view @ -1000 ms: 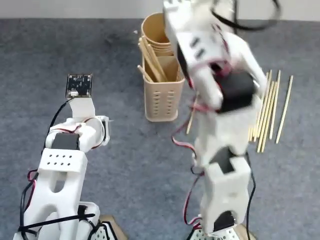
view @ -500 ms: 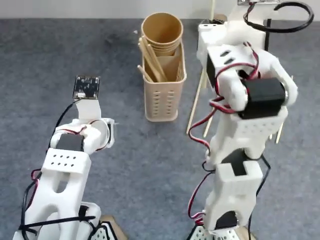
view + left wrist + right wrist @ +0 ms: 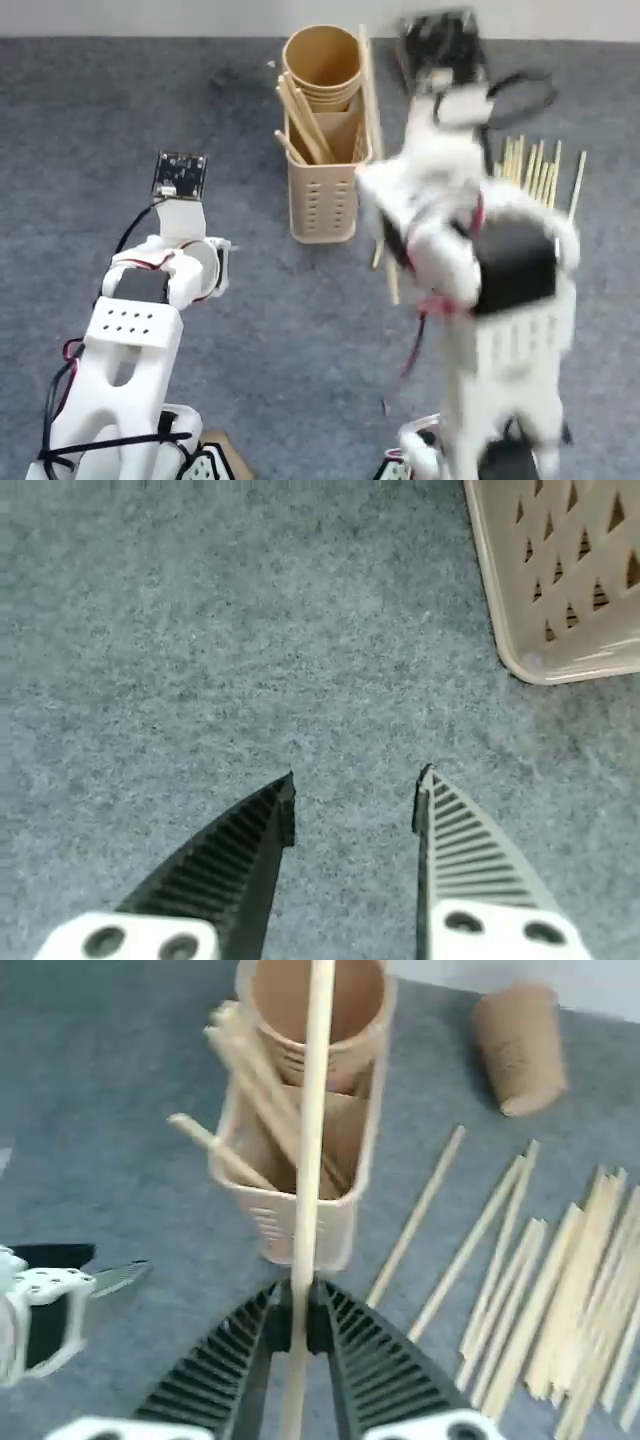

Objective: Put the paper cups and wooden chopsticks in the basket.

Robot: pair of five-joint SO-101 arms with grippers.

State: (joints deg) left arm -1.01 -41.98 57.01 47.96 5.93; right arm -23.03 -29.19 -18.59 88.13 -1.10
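The right gripper [image 3: 298,1295] has its two ribbed fingers pressed onto a single wooden chopstick [image 3: 311,1110], pinching it near the middle of its length so that the stick stands nearly upright in front of the basket [image 3: 300,1210]. In the high view the stick runs along the basket's 3 o'clock wall, its upper end near the rim at about 1 o'clock, and the right arm [image 3: 500,270] rises at about 4 o'clock from the basket. The tan, perforated basket stands upright on the grey carpet [image 3: 250,330]. It holds a nested stack of paper cups [image 3: 322,65] in its 12 o'clock end and several leaning chopsticks [image 3: 300,120] in the other part – mouth of the top cup open upward. One more paper cup [image 3: 520,1045] lies on its side on the carpet, well apart from the basket. A spread of loose chopsticks [image 3: 540,170] lies flat at about 3 o'clock from the basket, and two single sticks [image 3: 415,1215] lie between that spread and the basket. The left arm [image 3: 130,320] sits at about 8 o'clock from the basket; the left gripper [image 3: 355,780] hangs over bare carpet with its fingers spread and nothing between them – a corner of the basket is near, not touching.
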